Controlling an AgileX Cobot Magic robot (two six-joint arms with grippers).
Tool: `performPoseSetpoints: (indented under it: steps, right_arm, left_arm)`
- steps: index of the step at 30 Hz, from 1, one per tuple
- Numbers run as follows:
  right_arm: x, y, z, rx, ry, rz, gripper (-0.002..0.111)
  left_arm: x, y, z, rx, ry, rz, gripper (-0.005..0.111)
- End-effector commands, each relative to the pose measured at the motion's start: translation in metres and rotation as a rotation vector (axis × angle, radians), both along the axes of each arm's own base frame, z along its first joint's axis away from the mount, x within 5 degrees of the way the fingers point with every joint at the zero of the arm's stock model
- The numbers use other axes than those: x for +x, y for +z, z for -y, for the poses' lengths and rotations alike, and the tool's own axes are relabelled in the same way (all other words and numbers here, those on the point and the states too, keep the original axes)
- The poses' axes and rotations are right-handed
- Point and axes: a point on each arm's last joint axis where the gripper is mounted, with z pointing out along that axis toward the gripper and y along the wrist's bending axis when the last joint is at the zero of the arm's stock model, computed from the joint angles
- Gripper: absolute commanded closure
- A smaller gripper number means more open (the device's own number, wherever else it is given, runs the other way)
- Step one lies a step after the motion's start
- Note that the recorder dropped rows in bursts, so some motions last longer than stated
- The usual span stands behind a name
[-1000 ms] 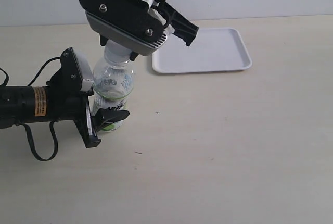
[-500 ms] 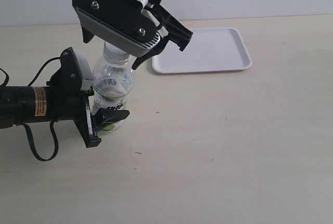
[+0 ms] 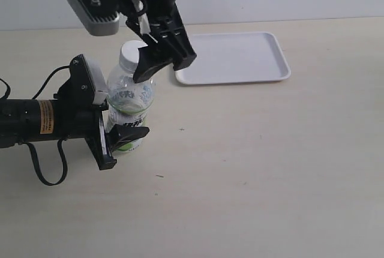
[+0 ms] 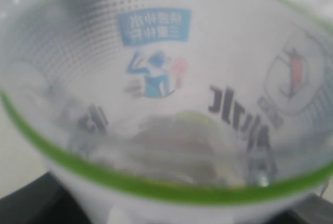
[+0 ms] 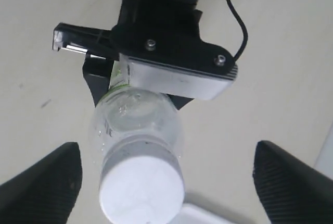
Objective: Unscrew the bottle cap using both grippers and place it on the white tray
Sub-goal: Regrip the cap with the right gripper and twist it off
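Exterior view: lifting the right pincer [image 3: 163,66], spread wide, off the bottle cap [image 3: 132,54], leaving it on the bottle [image 3: 129,99] near the white tray [image 3: 240,60]; pinching the bottle low with the left pincer [image 3: 123,135]; probably resetting grip.

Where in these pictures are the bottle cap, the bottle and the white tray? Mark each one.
bottle cap [image 5: 141,185], right wrist view, flat top.
bottle [image 3: 129,99], exterior view, labelled body.
white tray [image 3: 240,57], exterior view, bare floor.
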Motion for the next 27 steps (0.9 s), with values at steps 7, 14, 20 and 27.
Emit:
performPoseSetpoints:
  steps: [7, 14, 20, 27]
  right_arm:
    - [0.0017, 0.0024, 0.0024, 0.112, -0.551, -0.217, 0.024]
    - [0.0016, 0.0023, 0.0025, 0.170, -0.785, -0.329, 0.024]
    - [-0.0007, 0.0011, 0.0039, 0.177, -0.927, -0.412, 0.024]
    - [-0.0033, -0.0001, 0.0055, 0.165, -1.022, -0.470, 0.024]
  left_arm:
    - [0.0019, 0.0069, 0.0029, -0.047, 0.002, 0.021, 0.107]
    - [0.0019, 0.0069, 0.0029, -0.047, 0.002, 0.021, 0.107]
    - [0.0019, 0.0069, 0.0029, -0.047, 0.002, 0.021, 0.107]
    - [0.0019, 0.0069, 0.0029, -0.047, 0.002, 0.021, 0.107]
